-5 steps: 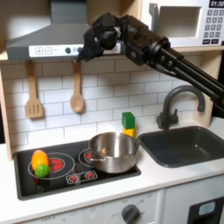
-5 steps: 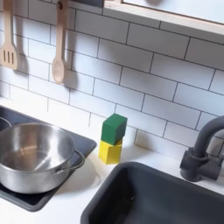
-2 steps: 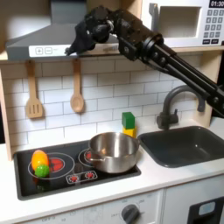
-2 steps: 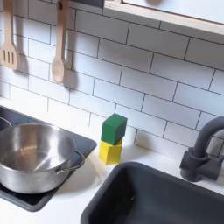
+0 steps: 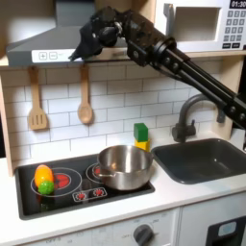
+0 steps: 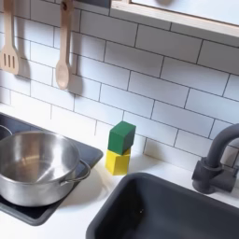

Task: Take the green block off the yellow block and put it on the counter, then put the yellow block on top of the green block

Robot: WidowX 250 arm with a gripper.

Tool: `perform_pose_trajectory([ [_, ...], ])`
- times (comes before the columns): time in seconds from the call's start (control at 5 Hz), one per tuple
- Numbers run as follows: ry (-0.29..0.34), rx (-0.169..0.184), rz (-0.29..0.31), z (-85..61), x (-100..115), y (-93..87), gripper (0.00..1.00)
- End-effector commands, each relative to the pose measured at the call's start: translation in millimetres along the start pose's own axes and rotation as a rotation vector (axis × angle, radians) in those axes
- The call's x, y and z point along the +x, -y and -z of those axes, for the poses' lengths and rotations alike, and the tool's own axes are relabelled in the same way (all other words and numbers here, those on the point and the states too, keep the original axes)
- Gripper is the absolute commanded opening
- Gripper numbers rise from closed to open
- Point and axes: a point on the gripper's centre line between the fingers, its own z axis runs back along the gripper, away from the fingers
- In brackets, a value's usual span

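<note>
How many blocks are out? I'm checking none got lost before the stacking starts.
2. The green block sits on top of the yellow block, stacked on the counter by the tiled wall, between the pot and the sink. None are hidden inside the pot.

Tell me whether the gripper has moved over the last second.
Yes. In the first exterior view the gripper has moved slightly up and toward the first exterior view's left, staying over the range hood.
</note>
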Motion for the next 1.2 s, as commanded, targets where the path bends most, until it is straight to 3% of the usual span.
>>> perform_pose_trajectory([
  [0.0, -0.017, -0.005, 0.024, 3.2, -9, 7.8, 0.00],
  [0.4, -0.053, -0.004, 0.031, 8.0, -20, 5.2, 0.00],
  [0.6, -0.065, -0.011, 0.019, -0.1, -23, 4.7, 0.00],
  [0.8, -0.222, -0.038, 0.019, -9.2, -54, 12.8, 0.00],
  [1.0, -0.423, -0.059, 0.065, -22.4, -102, 30.8, 0.00],
])
